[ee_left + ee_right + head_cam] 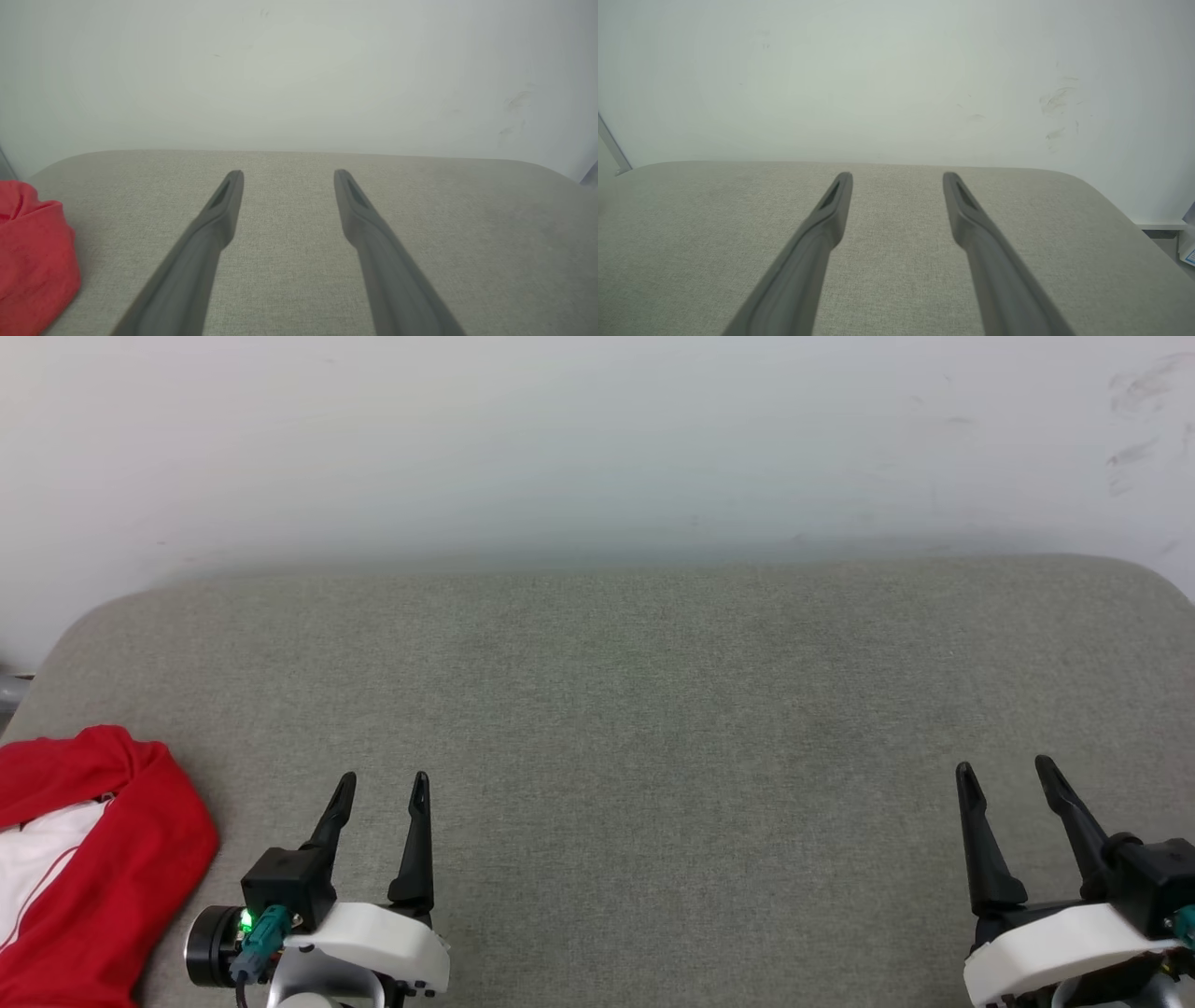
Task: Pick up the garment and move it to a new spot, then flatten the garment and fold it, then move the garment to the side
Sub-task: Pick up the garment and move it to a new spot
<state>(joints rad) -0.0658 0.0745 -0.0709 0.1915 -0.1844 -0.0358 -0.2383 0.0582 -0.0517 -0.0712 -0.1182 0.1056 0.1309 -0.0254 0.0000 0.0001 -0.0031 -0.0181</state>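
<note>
At left edge: garment (140,840) | left pincer (384,779), right pincer (1004,765) agape

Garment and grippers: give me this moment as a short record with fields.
garment: red with a white part, lying at the left end of the grey padded surface, cut off by the head view's edge
left gripper: open, holding nothing, beside the garment, apart from it
right gripper: open, holding nothing, over the surface at the right
backdrop: pale wall with scuff marks
</note>
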